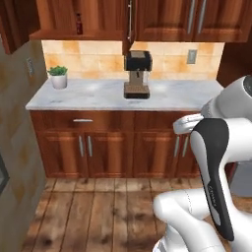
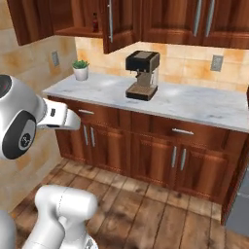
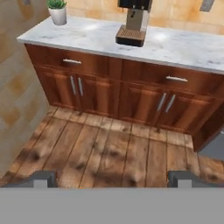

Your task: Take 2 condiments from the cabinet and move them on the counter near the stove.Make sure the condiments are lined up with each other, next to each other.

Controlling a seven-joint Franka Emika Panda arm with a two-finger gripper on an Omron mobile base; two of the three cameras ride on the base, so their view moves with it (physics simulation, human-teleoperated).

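Observation:
The wall cabinet point(image 1: 83, 17) stands open, its door point(image 2: 116, 24) swung out edge-on. On its shelf stands a slim dark red-brown condiment bottle point(image 1: 78, 23), which the right base view has at the shelf's back point(image 2: 95, 22). Below runs the white marbled counter point(image 1: 93, 96) point(image 2: 194, 104) point(image 3: 183, 50). My gripper point(image 3: 114, 179) is open, its two dark fingertips point(image 3: 43, 178) wide apart with nothing between them. It hangs over the wood floor, well back from the counter and far below the shelf. A grey steel body point(image 2: 238, 209) shows at the right edge; I cannot tell whether it is the stove.
A black and brown coffee machine point(image 1: 137, 74) point(image 2: 142, 75) point(image 3: 133, 22) stands mid-counter. A small potted plant point(image 1: 58, 76) point(image 2: 80, 69) point(image 3: 57, 11) sits at the counter's left end by a tiled side wall point(image 1: 15, 138). Base cabinets point(image 3: 109, 87) front the counter.

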